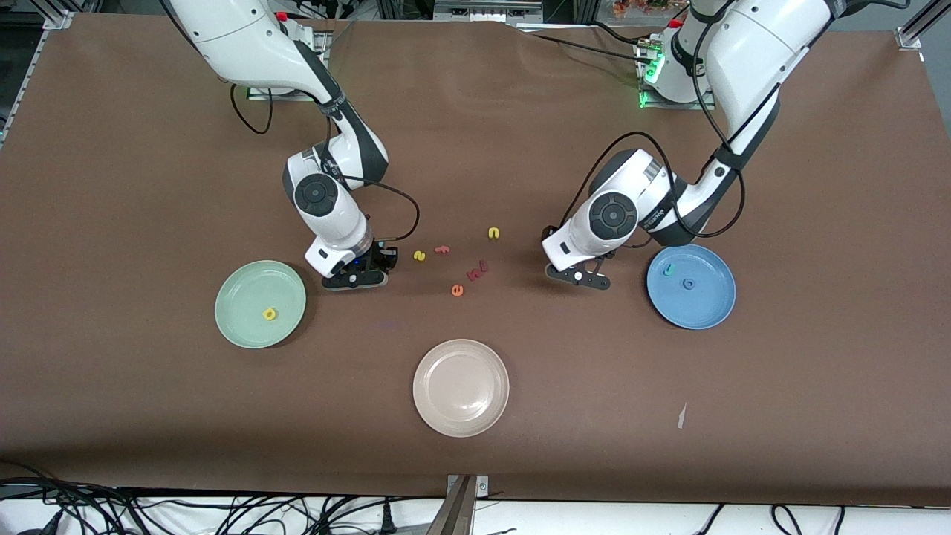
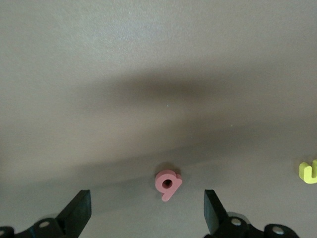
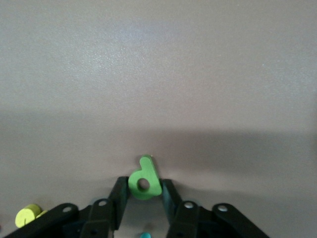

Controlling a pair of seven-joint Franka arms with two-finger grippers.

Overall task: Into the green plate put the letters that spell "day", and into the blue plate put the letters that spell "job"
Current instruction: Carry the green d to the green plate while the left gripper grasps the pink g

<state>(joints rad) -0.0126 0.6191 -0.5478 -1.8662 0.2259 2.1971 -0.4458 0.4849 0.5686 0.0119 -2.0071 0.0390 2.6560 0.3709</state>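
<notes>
The green d (image 3: 144, 182), light and stiff, is pinched at its flat sides by the right gripper (image 3: 143, 198); the left gripper (image 2: 146, 213) is held wide open, empty, over the pink b (image 2: 168, 184).

Beige plate (image 1: 461, 387) sits on brown tabletop (image 1: 148, 401), nearest the front camera. Farther from camera than the plate: orange e (image 1: 457, 290), then two dark red letters (image 1: 476, 270) close together, a pinkish-red letter (image 1: 442, 250), yellow s (image 1: 420, 255), yellow n (image 1: 493, 233) farthest.
</notes>
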